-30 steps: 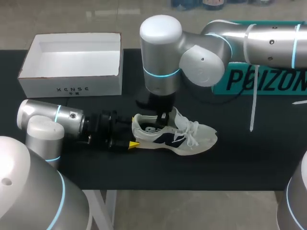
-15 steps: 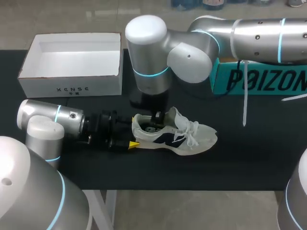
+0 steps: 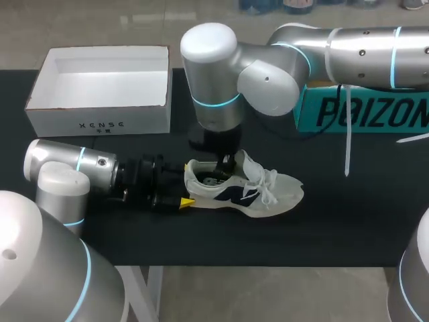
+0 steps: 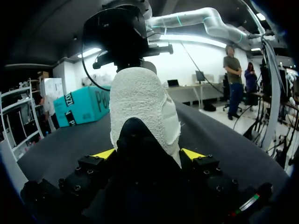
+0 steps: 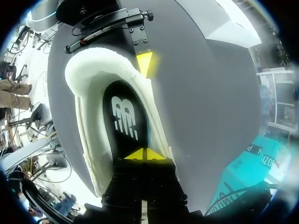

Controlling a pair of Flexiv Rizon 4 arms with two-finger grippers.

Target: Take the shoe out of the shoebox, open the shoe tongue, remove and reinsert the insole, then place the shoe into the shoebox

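A white and navy shoe stands on its sole on the black table, toe to the right. My left gripper grips its heel from both sides, a yellow tip against each flank. My right gripper comes down from above into the shoe's opening. Its fingers are shut, tips pressed together on the black insole, which lies flat inside the shoe. I cannot tell whether they pinch the insole. The tongue is pulled up toward the laces. The white shoebox stands open at the back left.
A teal box stands at the back right behind my right arm. The right arm's big elbow hangs over the table between the shoebox and the shoe. Bare black table lies in front of and to the right of the shoe.
My right arm swung left over the shoe's heel end, then shifted slightly back right, its gripper staying inside the shoe. The left arm and the shoe have not moved.
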